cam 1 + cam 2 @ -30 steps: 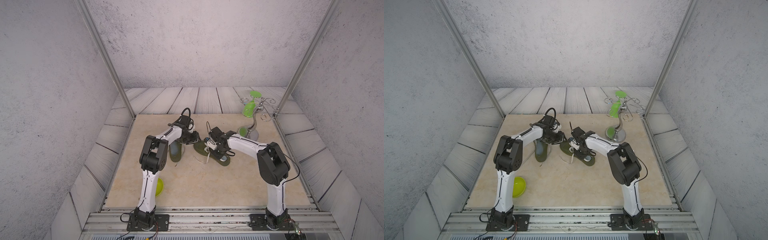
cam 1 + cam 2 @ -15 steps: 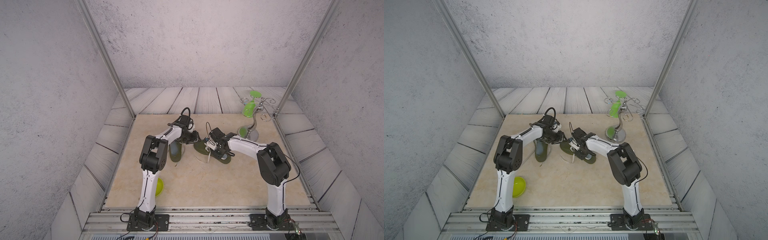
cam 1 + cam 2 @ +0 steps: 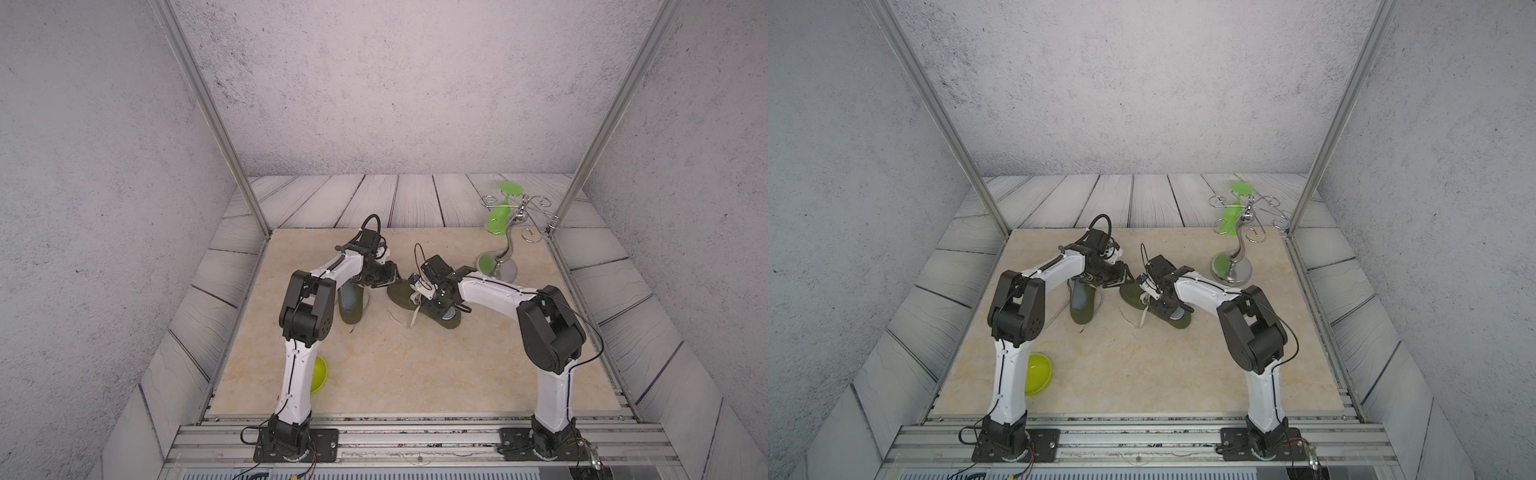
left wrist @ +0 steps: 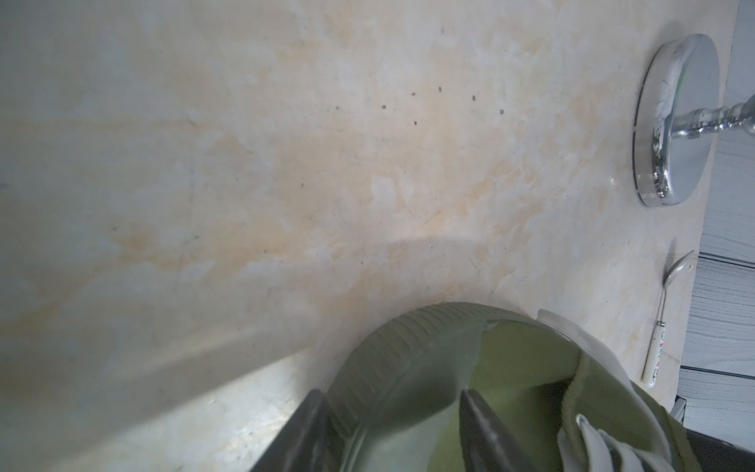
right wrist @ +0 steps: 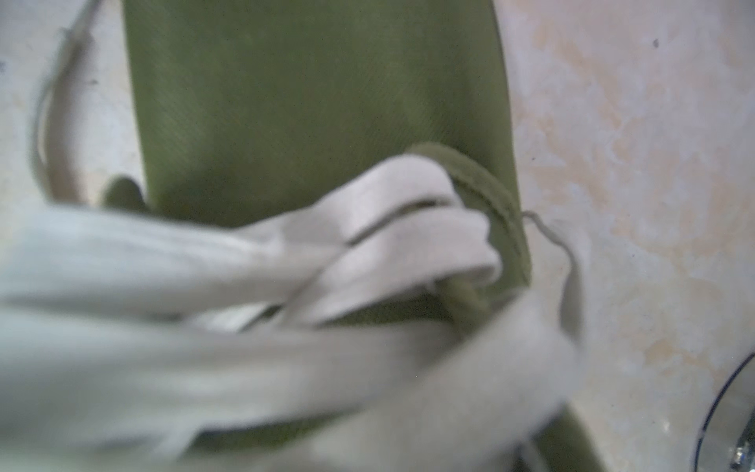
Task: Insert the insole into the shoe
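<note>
- At the middle of the beige marbled tabletop (image 3: pixel 415 374), the left gripper (image 3: pixel 386 277) clamps the ribbed rubber toe of an olive-green canvas shoe with white laces (image 3: pixel 401 293). The left wrist view shows one jaw on each side of the toe rim.
- The right gripper (image 3: pixel 438 301) sits low over the shoe's lacing. Its jaws are hidden, and its wrist view shows only blurred laces, so whether they are open or closed cannot be told.
- A pale blue-grey insole (image 3: pixel 449 314) shows in the shoe's heel opening, just beside the right gripper on the side away from the toe. How far it is seated cannot be seen.
- The shoe's long axis runs from the toe, at the left gripper, slantwise toward the tabletop's front right corner, and the insole lies along it. The right arm is the nearer one, so any push toward the toe looks to be its job, with the left arm bracing.
- A second olive-green shoe (image 3: pixel 351 309) lies apart, beside the left arm.
</note>
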